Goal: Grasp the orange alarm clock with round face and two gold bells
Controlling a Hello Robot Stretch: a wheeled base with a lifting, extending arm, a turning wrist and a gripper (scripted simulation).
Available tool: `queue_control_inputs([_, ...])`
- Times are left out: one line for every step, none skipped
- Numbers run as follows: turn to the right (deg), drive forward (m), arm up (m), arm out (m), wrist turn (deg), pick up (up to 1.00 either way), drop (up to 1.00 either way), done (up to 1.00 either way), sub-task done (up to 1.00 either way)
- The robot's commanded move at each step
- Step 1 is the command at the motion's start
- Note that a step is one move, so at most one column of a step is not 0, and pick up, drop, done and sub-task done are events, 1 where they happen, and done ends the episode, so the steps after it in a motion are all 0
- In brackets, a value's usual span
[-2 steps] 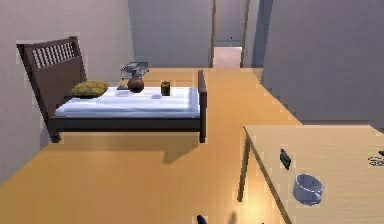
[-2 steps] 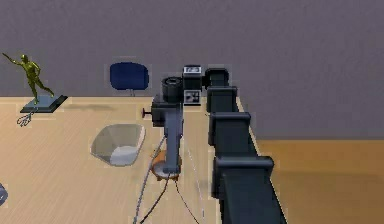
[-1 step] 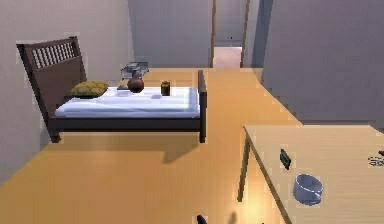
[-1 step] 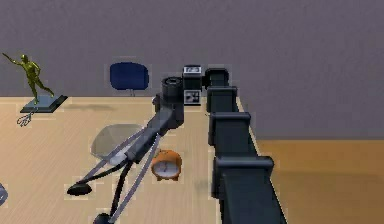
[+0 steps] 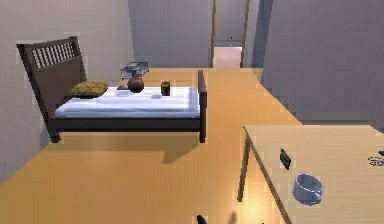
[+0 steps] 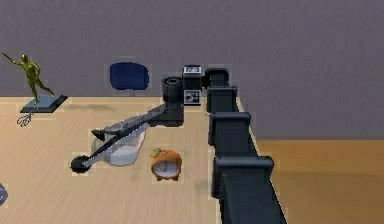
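An orange alarm clock (image 6: 165, 165) with a round pale face stands on the light wooden table (image 6: 40, 140), just left of the dark arm bar. The gripper (image 6: 88, 150) reaches leftward and down from the arm's far end, its thin fingers (image 6: 97, 133) lying across a clear glass bowl (image 6: 117, 150). The clock is right of the fingertips and below the gripper's body. With the bowl behind the fingers, I cannot tell whether the gripper holds anything.
A green figure statue (image 6: 33, 74) stands at the table's back left, with a blue chair back (image 6: 127, 76) beyond. Ahead is a bed (image 5: 130, 105) with a pillow (image 5: 88, 89), a doorway (image 5: 228, 45) and bare wooden floor. The table (image 5: 340, 150) with the bowl (image 5: 308, 188) sits at the forward view's right.
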Motion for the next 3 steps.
queue_control_inputs([0.0, 0.00, 0.00, 0.00, 45.0, 0.00, 0.00, 0.00, 0.00])
queue_control_inputs([0.0, 0.00, 0.00, 0.00, 30.0, 0.00, 0.00, 0.00, 0.00])
queue_control_inputs([0.0, 0.00, -0.30, 0.00, 0.0, 0.00, 0.00, 0.00, 0.00])
